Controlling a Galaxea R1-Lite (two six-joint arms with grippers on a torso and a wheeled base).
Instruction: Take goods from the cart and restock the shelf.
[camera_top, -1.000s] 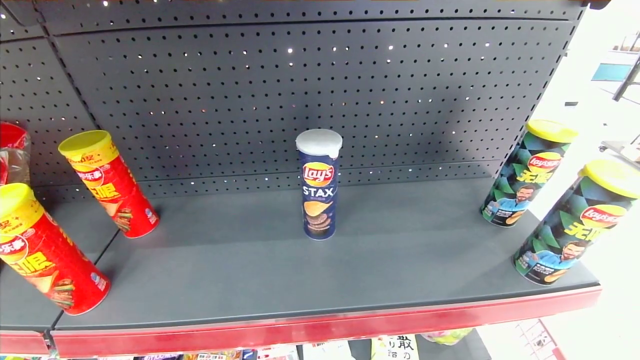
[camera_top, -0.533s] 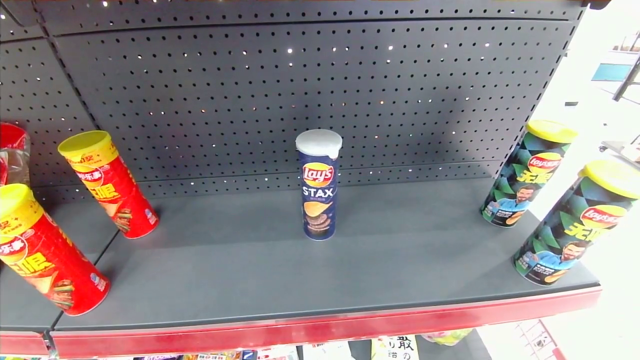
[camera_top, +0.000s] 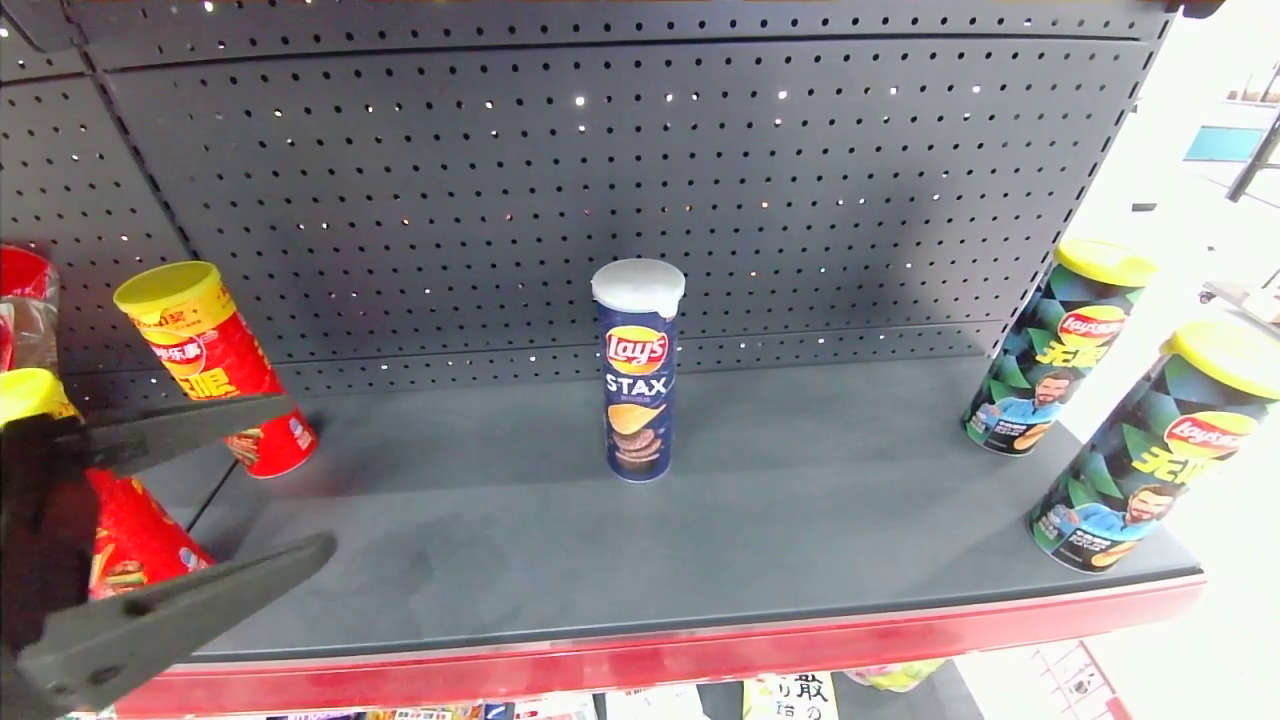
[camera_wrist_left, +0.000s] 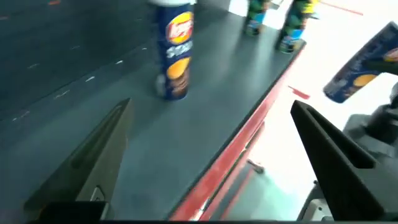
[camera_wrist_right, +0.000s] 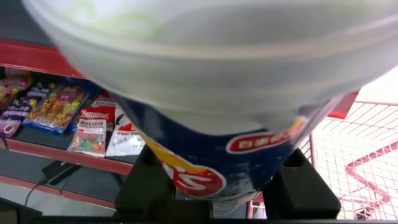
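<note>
Newly risen at the near left, the left gripper (camera_top: 310, 475) spreads its jaws wide and empty over the shelf (camera_top: 800, 520), in front of two red cans (camera_top: 215, 360). Mid-shelf, one blue can (camera_top: 637, 380) stands upright, and two green cans (camera_top: 1055, 350) stand at the right end. Nearer than the shelf's red edge, to the right, the right gripper (camera_wrist_right: 221, 186) clamps a tilted second blue can (camera_wrist_left: 360, 68). That arm is likely the one to place it. The cart (camera_wrist_right: 367, 155) contents cannot be told.
</note>
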